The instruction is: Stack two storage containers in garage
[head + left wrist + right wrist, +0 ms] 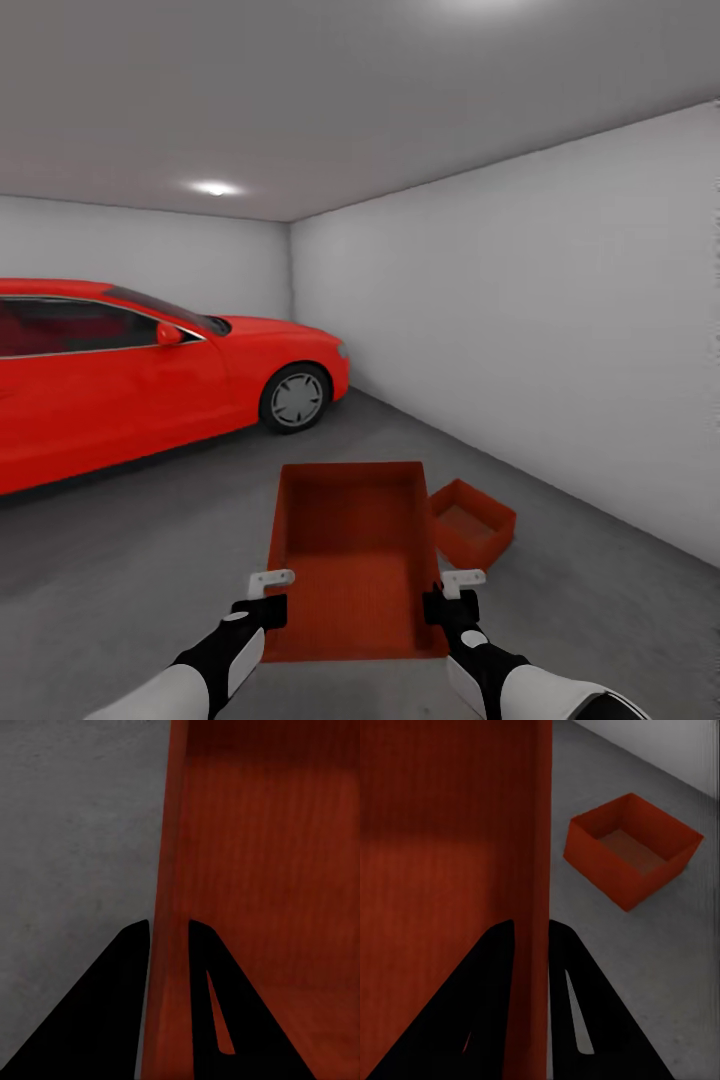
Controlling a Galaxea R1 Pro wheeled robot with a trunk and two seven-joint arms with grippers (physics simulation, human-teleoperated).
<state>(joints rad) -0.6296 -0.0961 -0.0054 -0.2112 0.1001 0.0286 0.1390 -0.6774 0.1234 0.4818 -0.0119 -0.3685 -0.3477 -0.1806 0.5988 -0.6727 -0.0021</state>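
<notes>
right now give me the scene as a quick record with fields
room: garage, white walls, grey concrete floor
held container: red-orange open-top bin, carried between both arms
left gripper: shut on the bin's left wall
right gripper: shut on the bin's right wall
second container: on the floor, ahead right of the held one
car: red car, parked at left
stacking: not yet done
</notes>
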